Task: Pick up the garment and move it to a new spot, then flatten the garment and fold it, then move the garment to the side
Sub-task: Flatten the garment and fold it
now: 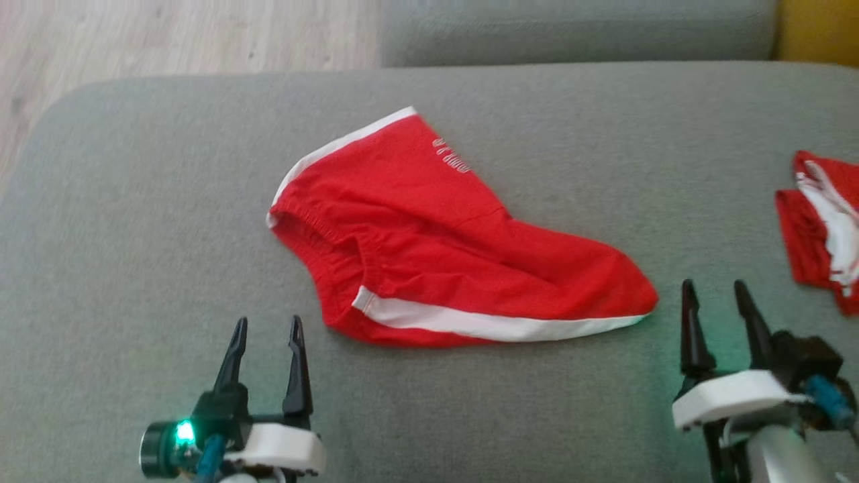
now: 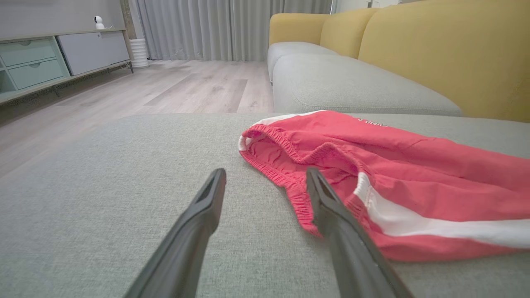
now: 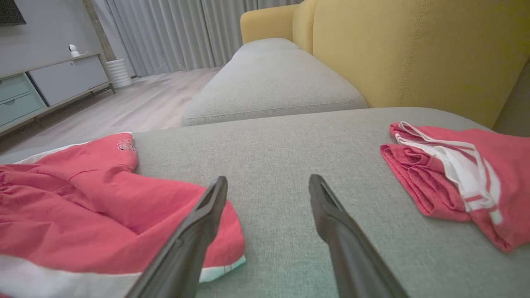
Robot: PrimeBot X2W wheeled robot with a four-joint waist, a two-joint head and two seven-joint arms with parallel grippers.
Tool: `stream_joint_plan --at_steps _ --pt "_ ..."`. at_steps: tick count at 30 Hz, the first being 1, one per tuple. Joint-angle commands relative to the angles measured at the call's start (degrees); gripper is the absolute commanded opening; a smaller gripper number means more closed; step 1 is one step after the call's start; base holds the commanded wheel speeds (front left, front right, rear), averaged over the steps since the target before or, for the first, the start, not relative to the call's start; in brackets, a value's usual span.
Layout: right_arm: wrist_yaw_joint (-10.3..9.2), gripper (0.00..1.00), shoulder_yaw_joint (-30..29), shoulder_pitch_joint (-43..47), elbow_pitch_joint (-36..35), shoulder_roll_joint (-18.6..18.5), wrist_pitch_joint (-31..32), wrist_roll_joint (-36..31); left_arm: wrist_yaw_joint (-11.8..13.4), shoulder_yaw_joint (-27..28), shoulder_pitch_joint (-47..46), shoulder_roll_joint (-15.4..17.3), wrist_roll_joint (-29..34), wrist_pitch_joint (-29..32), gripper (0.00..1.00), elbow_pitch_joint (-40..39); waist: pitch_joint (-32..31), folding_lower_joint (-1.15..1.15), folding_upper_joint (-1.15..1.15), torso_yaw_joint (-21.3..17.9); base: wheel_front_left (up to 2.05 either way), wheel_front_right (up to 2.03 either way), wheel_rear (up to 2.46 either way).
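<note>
A broad grey sofa seat fills the robot's workspace, and the red shorts lie loosely spread near its middle, not yet flattened or folded. Their long axis runs across the seat, from the elastic waistband on the robot's left to the white-trimmed hem on its right, tilting slightly towards the robot at the right end. A second red garment, bundled with white cords, sits well apart at the far right edge. The left gripper hovers high just beside the waistband end, fingers spread wide with nothing between them. The right gripper sits just right of the hem tip, equally wide and empty; in its own wrist view one finger crosses in front of the hem corner, though contact cannot be told. The shorts lie ahead of and between the two claws — each arm has one end close by, so the next move likely turns on taking both ends along that left-to-right line.
</note>
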Motion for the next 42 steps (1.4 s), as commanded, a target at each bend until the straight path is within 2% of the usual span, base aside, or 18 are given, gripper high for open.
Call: stream_joint_plan --at_steps 1,8,15,18,20,25,29,37,42 --pt "0.37 1.0 2.0 -0.8 -2.4 -0.1 -0.4 -0.6 0.3 2.6 -0.4 0.4 0.7 -0.7 1.0 -1.8 -1.6 0.0 0.0 -1.4 0.0 0.0 0.0" --pt "0.37 1.0 4.4 4.1 -3.4 -0.1 -0.4 -1.3 0.4 3.8 4.0 0.4 3.7 -0.7 1.0 -2.3 -4.9 0.0 0.0 -3.3 0.0 0.0 0.0" --pt "0.37 1.0 5.9 5.1 -3.2 -0.1 -0.4 -0.8 -0.2 5.0 6.2 0.4 4.8 -0.7 1.0 -2.3 -6.0 0.0 0.0 -4.1 0.0 0.0 0.0" --pt "0.37 1.0 6.4 4.8 -3.0 -0.1 -0.4 -0.4 -1.3 4.6 5.6 0.4 3.8 -0.7 1.0 -2.1 -5.7 0.0 0.0 -4.1 0.0 0.0 0.0" --pt "0.37 1.0 6.7 4.6 -3.0 -0.1 -0.4 -0.2 -2.9 3.7 4.4 0.4 2.7 -0.7 1.0 -1.1 -5.3 0.0 0.0 -4.1 0.0 0.0 0.0" --pt "0.37 1.0 8.0 3.9 -2.0 -0.1 -0.4 0.6 -8.1 1.5 -2.3 0.4 -0.2 -0.7 1.0 4.5 -4.0 0.0 0.0 -4.3 0.0 0.0 0.0" --pt "0.37 1.0 8.8 3.0 -1.3 -0.1 -0.4 0.9 -10.8 -0.3 -8.7 0.4 -1.2 -0.7 1.0 10.1 -2.9 0.0 0.0 -4.9 0.0 0.0 0.0" --pt "0.37 1.0 8.6 2.1 -1.1 -0.1 -0.4 1.0 -13.1 -3.7 -17.4 0.7 -3.4 -0.7 1.0 24.7 -1.4 0.0 0.0 -6.2 0.0 0.0 0.0" --pt "0.37 1.0 8.5 2.0 -1.3 -0.1 -0.4 0.9 -13.3 -7.9 -20.6 0.8 -6.8 -0.7 1.0 28.9 -0.8 0.0 0.0 -6.4 0.0 0.0 0.0"
